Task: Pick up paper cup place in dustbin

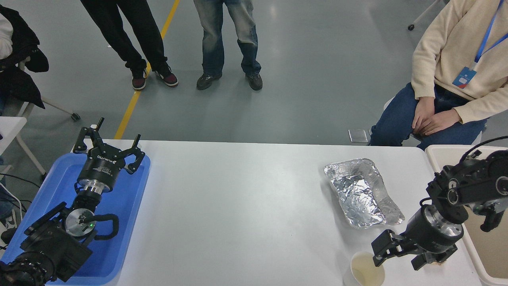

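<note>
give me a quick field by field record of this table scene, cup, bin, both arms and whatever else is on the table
paper cup: upright at the table's near right edge, not lifted
dustbin: at the right edge
right pincer: open, at the cup's right rim
left pincer: open, parked over the blue tray
blue tray: far left
foil tray: beyond the cup, crumpled
person: seated at the far right

Even, bright overhead light; the white counter (246, 206) shows soft, faint shadows. The foil tray (361, 192) glints at four o'clock. Focus is sharp throughout.
</note>
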Robot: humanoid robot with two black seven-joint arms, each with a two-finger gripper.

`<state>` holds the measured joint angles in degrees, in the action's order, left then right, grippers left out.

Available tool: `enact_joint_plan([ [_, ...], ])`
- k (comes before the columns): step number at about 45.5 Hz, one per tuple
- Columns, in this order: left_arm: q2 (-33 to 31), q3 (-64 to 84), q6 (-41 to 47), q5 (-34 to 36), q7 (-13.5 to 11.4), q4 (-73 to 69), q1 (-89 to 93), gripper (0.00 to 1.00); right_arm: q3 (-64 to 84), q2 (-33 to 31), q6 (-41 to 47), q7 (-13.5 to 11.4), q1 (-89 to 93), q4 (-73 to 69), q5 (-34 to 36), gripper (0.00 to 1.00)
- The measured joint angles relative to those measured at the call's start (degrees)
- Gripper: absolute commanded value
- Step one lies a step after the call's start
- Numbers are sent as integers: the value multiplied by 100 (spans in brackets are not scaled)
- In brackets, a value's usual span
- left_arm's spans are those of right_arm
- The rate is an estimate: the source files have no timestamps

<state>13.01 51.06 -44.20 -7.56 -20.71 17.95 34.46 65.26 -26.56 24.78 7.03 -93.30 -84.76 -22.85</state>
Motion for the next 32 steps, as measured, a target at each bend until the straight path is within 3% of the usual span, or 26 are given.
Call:
enact_joint_plan([
  [15,0,0,0,0,0,1,0,100,-154,45,-518,5,351,2,-6,93],
  [20,0,0,0,0,-3,1,0,100,-189,56,-583,5,430,5,-11,82],
  [30,0,0,0,0,-3,1,0,100,-223,101,-642,3,558,9,-38,25],
  [32,0,0,0,0,-3,1,0,100,-227,110,-643,1,577,9,-41,8],
])
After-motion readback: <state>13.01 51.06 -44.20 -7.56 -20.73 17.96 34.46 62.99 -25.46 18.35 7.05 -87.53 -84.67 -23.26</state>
